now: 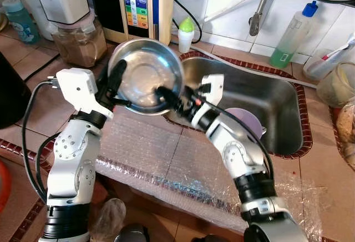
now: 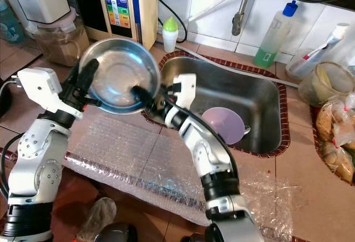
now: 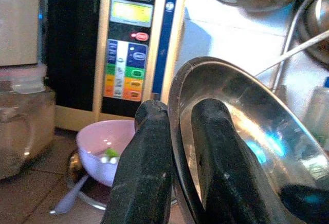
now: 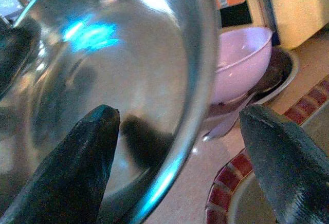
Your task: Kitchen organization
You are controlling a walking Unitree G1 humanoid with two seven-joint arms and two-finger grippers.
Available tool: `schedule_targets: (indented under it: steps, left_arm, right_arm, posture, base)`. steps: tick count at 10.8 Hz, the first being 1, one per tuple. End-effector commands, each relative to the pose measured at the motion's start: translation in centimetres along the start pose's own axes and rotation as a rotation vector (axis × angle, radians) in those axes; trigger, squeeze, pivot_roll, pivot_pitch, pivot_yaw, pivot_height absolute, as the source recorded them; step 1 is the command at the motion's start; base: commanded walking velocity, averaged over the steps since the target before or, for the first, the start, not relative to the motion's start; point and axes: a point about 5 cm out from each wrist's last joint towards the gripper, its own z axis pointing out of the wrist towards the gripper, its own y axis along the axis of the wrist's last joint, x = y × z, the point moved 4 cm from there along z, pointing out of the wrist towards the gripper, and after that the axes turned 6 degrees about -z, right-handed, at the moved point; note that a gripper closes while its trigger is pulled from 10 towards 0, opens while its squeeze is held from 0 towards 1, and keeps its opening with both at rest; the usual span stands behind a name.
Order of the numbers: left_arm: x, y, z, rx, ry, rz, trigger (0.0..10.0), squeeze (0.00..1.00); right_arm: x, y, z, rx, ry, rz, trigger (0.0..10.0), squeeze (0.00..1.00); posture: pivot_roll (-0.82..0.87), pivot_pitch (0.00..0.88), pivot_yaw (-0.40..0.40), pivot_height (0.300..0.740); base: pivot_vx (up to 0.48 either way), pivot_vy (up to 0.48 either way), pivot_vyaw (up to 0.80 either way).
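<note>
The steel bowl (image 1: 145,75) hung in the air over the tiled counter (image 1: 39,86), just left of the sink (image 1: 277,103) and above the near sheet of bubble wrap (image 1: 150,153); it was tilted well off level, its hollow turned up and toward the near side, its rim standing nearly on edge; being round, it had no long axis to speak of. The left gripper (image 3: 177,157) was clamped on the bowl's left rim, one finger outside the wall and one inside; the fingers (image 3: 149,167) stood narrow with the metal between them. The right gripper (image 4: 180,162) sat at the bowl's near right rim with its fingers spread wide, one inside the hollow and the other clear of the outer wall; I could not tell whether either touched the steel. A lilac bowl (image 2: 223,124) lay in the sink, to the right; a green-capped bottle (image 1: 186,34) stood at the far edge, beside a panelled appliance (image 1: 145,3).
</note>
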Motion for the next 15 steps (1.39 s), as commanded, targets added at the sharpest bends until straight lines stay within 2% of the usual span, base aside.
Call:
schedule_targets:
  steps: [1, 5, 7, 8, 11, 12, 13, 14, 15]
  left_arm:
    - [-0.9, 0.9, 0.4, -0.036, -0.047, -0.001, 0.0, 0.00]
    - [-1.4, 0.8, 0.7, -0.032, -0.080, -0.009, 0.0, 0.00]
    - [-1.4, 0.8, 0.9, -0.033, -0.082, -0.009, 0.0, 0.00]
    - [-1.4, 0.8, 0.9, -0.035, -0.083, -0.009, 0.0, 0.00]
    - [-1.6, 0.6, 1.3, -0.034, -0.086, -0.006, 0.0, 0.00]
    - [-1.8, 0.2, 1.4, -0.019, -0.095, -0.001, 0.0, 0.00]
    - [-2.1, -0.3, 1.4, 0.004, -0.103, 0.005, 0.0, 0.06]
    - [-3.2, -0.9, 1.3, 0.040, -0.162, 0.020, 10.0, 1.00]
    - [-4.1, -0.9, 1.5, 0.047, -0.214, 0.043, 10.0, 1.00]
  right_arm:
    - [-0.6, 0.5, 0.1, -0.018, -0.031, -0.009, 0.0, 0.00]
    - [-2.3, 0.8, -0.2, -0.038, -0.115, 0.053, 0.0, 0.00]
    - [-2.4, 0.6, -0.5, -0.047, -0.093, 0.148, 0.0, 0.00]
    - [-2.1, 0.8, -0.8, -0.065, -0.053, 0.234, 0.0, 0.00]
    - [-1.4, -0.2, -1.5, 0.012, 0.033, 0.234, 0.0, 0.00]
    - [-1.7, -0.1, -1.6, 0.009, 0.016, 0.219, 0.0, 0.00]
    - [-2.4, 0.4, -1.7, -0.008, -0.019, 0.200, 0.0, 0.00]
    - [-3.5, 1.7, -1.8, -0.045, -0.058, 0.188, 0.0, 0.00]
    - [-3.9, 2.5, -2.0, -0.064, -0.069, 0.192, 0.0, 0.00]
  posture:
    - [0.03, 0.022, -0.037, 0.740]
    - [0.02, 0.017, -0.027, 0.740]
    - [0.02, 0.015, -0.025, 0.740]
    - [0.02, 0.013, -0.025, 0.740]
    - [0.02, 0.007, -0.022, 0.740]
    - [0.02, 0.007, -0.024, 0.740]
    - [0.02, 0.007, -0.024, 0.740]
    - [0.02, 0.010, -0.028, 0.740]
    - [0.02, 0.010, -0.025, 0.740]
  base:
    - [0.000, 0.000, 0.00]
    - [0.000, 0.000, 0.00]
    - [0.000, 0.000, 0.00]
    - [0.000, 0.000, 0.00]
    - [0.000, 0.000, 0.00]
    - [0.000, 0.000, 0.00]
    - [0.000, 0.000, 0.00]
    - [0.000, 0.000, 0.00]
    - [0.000, 0.000, 0.00]
